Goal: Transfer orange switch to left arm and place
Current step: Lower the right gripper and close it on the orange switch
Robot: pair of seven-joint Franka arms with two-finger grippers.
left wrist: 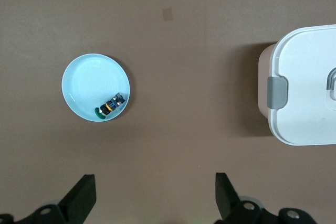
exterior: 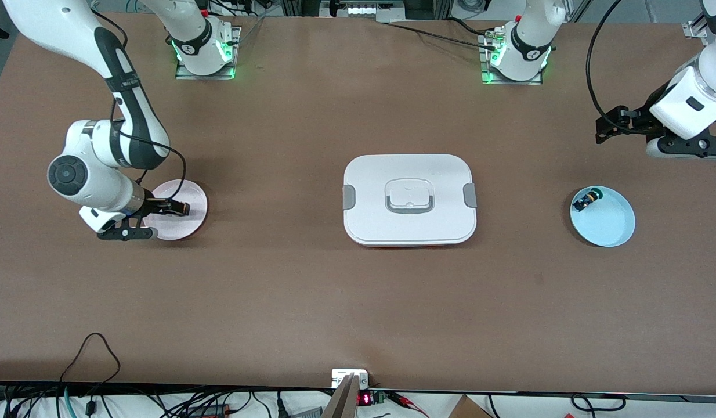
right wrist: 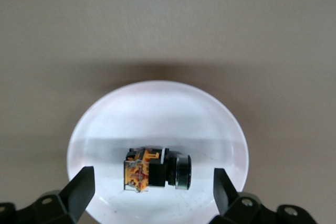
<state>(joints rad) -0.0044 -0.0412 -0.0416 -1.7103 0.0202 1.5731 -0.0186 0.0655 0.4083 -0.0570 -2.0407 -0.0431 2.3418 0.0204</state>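
The box (exterior: pixel 409 200) sits mid-table, between the two plates. Your right gripper (right wrist: pixel 151 190) hangs wide open and empty over the pink plate (exterior: pixel 191 197); the orange switch (right wrist: pixel 156 169) lies there, its long axis spanning the open fingers. The left gripper (left wrist: pixel 155 195) waits open, well apart.

The box (exterior: pixel 409 200) lies between two plates (exterior: pixel 187 209) (exterior: pixel 610 223), each holding a switch (right wrist: pixel 157 169) (exterior: pixel 585 201).

White box (exterior: pixel 409 200) mid-table; right pincer (exterior: pixel 161 217) over pink plate (exterior: pixel 187 200); left pincer (exterior: pixel 604 130) raised above table (exterior: pixel 358 302).
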